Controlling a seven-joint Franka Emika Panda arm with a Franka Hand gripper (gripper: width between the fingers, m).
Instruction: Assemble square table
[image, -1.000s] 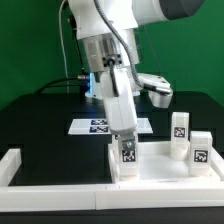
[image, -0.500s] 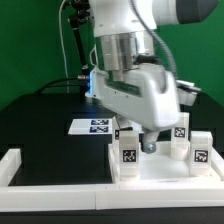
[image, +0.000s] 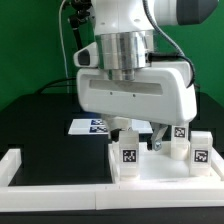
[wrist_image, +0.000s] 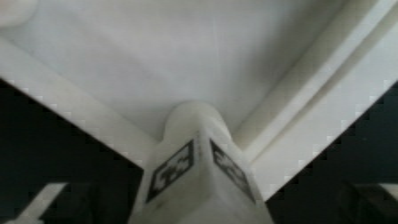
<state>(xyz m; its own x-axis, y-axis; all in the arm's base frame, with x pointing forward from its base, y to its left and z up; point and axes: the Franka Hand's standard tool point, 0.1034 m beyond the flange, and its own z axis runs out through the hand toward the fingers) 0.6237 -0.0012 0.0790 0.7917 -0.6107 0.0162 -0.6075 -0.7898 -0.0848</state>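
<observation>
Seen from both views: tagged leg (wrist_image: 199, 160) upright on the square table (wrist_image: 196, 60). End effector (image: 140, 140) open. Exterior view: more legs (image: 198, 152) and marker board (image: 92, 126).

Arm wrist rotated over the slab.

Over the last second the white robot arm (image: 125, 60) has turned its wrist: the narrow side seen earlier has given way to the broad white housing, now square-on in the exterior view. It now hides more of the flat white marker board (image: 90, 125) and the large white square plastic slab (image: 165, 165). The fingers (image: 150, 140) now sit low beside the small white tagged leg (image: 126, 152).
</observation>
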